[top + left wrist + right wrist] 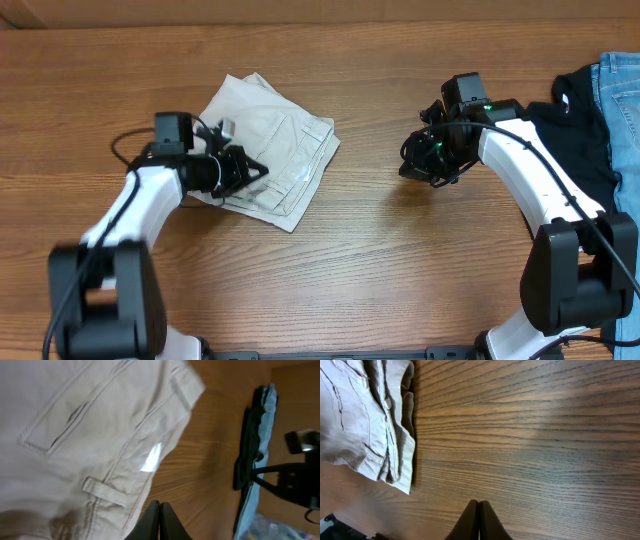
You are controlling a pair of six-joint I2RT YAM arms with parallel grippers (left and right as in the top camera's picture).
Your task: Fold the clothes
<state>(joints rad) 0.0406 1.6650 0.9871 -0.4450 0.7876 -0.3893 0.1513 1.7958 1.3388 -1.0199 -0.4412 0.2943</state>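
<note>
The beige shorts [270, 150] lie folded into a compact bundle on the wooden table, left of centre. The left wrist view shows their back pocket, belt loop and a white label [75, 435]. The right wrist view shows their waistband edge [365, 420] at the upper left. My left gripper [255, 172] is shut and empty, hovering over the middle of the shorts; its tips [159, 510] sit above the cloth, well inside its edges. My right gripper [412, 168] is shut and empty over bare wood right of the shorts, tips [478, 510] apart from the cloth.
A black garment [575, 125] and blue denim jeans [622, 90] lie at the table's right edge, behind my right arm. They also show in the left wrist view [250, 455]. Bare wood separates the shorts from my right gripper.
</note>
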